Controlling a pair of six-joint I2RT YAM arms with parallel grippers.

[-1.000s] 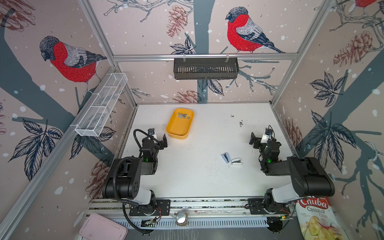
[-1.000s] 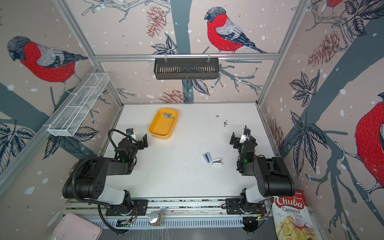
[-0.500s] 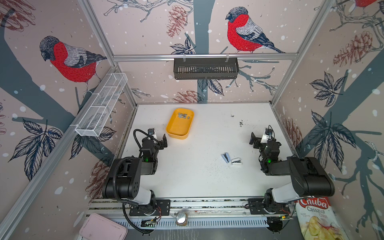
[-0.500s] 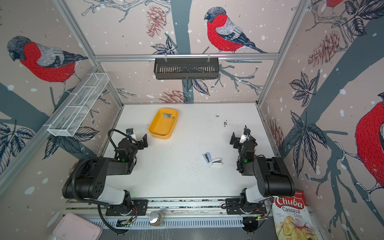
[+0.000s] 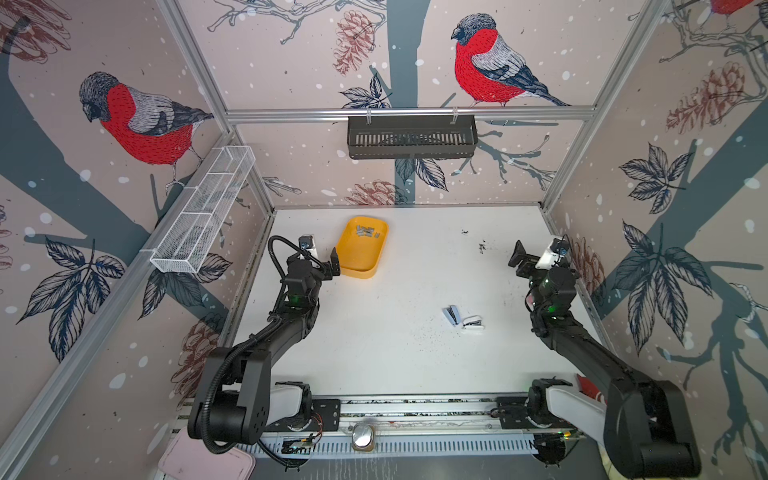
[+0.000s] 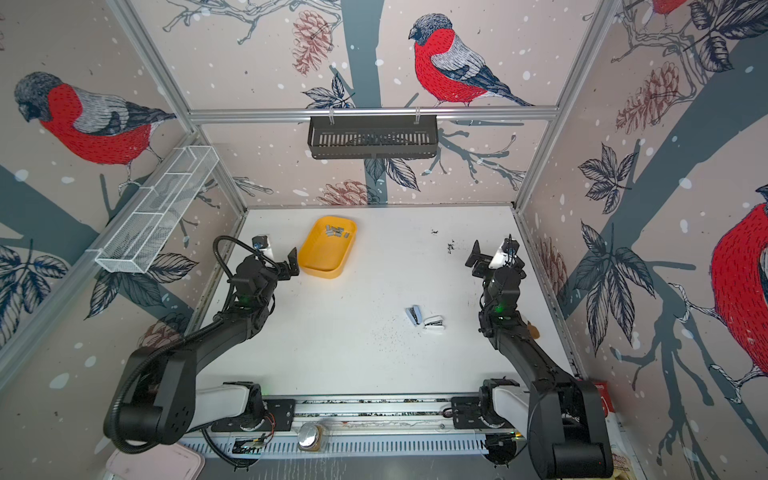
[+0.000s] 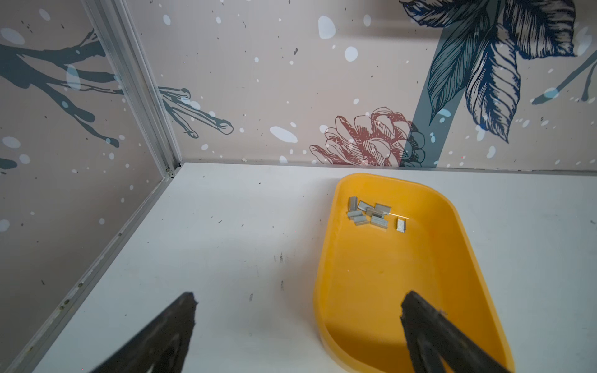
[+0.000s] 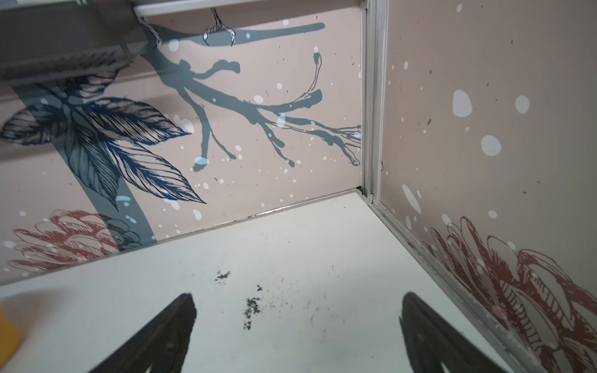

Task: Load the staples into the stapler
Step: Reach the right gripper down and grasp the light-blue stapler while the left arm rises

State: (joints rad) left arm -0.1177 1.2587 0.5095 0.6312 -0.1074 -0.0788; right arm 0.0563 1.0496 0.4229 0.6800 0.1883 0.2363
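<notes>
Left wrist view: staples [image 7: 371, 213] heaped in yellow tray [image 7: 326, 255].
Fingers: left fingers [image 7: 174, 329], right fingers [image 8: 171, 329] spread, empty.
Risk: strip once pinched may snap or slip; stapler [image 5: 453, 314] well apart.

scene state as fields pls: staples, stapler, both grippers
staples: loose strips at the far end of the yellow tray
stapler: on the table, right of centre, untouched
left gripper: open, empty, by the tray's near end
right gripper: open, empty, at the table's right side
loading: not begun
</notes>
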